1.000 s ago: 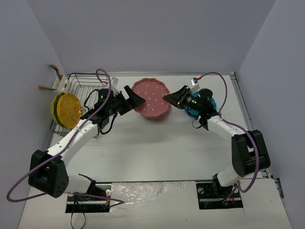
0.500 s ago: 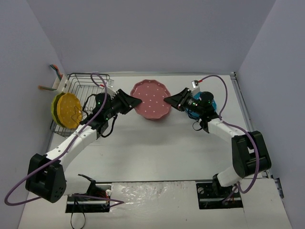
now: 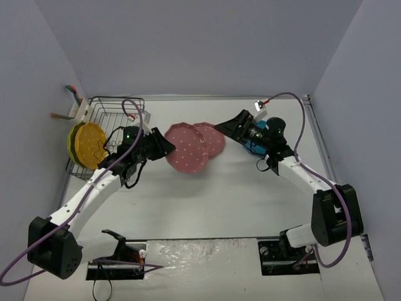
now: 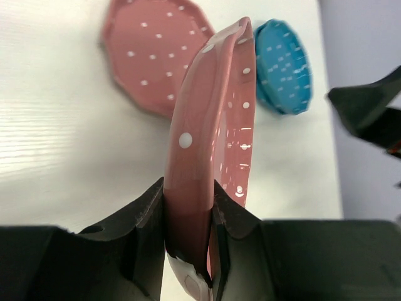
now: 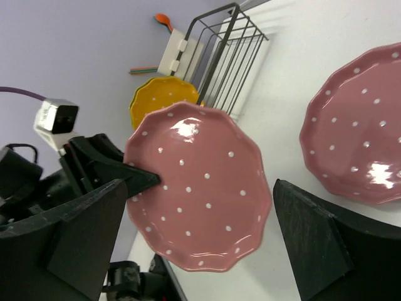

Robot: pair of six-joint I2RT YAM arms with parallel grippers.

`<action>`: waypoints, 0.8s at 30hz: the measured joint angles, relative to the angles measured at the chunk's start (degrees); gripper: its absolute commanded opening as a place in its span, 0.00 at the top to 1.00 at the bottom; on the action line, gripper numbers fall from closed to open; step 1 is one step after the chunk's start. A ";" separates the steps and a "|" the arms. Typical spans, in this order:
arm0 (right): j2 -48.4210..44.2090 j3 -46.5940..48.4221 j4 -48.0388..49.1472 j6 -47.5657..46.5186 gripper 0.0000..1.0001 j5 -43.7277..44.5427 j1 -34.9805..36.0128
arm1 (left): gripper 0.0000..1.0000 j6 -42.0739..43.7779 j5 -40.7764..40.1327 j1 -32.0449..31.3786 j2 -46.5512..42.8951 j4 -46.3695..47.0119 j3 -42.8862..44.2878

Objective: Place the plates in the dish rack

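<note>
My left gripper (image 3: 164,145) is shut on the rim of a pink polka-dot plate (image 3: 186,148), which it holds up off the table. The left wrist view shows that plate edge-on (image 4: 213,125), clamped between both fingers (image 4: 147,213). A second pink plate (image 3: 212,139) lies flat on the table just behind it. My right gripper (image 3: 227,128) stands open to the right of the held plate and touches nothing; in its own view the held plate (image 5: 197,188) is ahead of the spread fingers. A turquoise plate (image 4: 285,66) lies under the right arm. The dish rack (image 3: 116,119) stands at the left.
A lime-yellow and an orange-yellow plate (image 3: 88,144) stand on edge at the rack's left end. The white caddy (image 5: 178,50) with utensils hangs on the rack's far corner. Walls close in on the left, the back and the right.
</note>
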 measured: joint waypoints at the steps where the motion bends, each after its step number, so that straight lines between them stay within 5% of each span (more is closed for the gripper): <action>1: -0.75 0.69 -2.24 -1.78 0.00 0.49 -0.02 | 1.00 2.13 -0.68 0.09 -0.63 -2.50 0.84; 10: -8.93 4.22 -20.47 -17.61 0.00 6.84 -0.03 | 1.00 27.07 -11.29 4.01 -8.06 -23.90 18.75; 16: -10.88 3.03 -23.15 -20.72 0.00 8.37 -0.03 | 1.00 43.42 -16.43 12.13 -9.78 -31.86 29.78; 24: -11.23 -0.89 -24.27 -21.74 0.00 8.70 -0.03 | 1.00 58.45 -18.92 23.50 -2.54 -36.72 32.73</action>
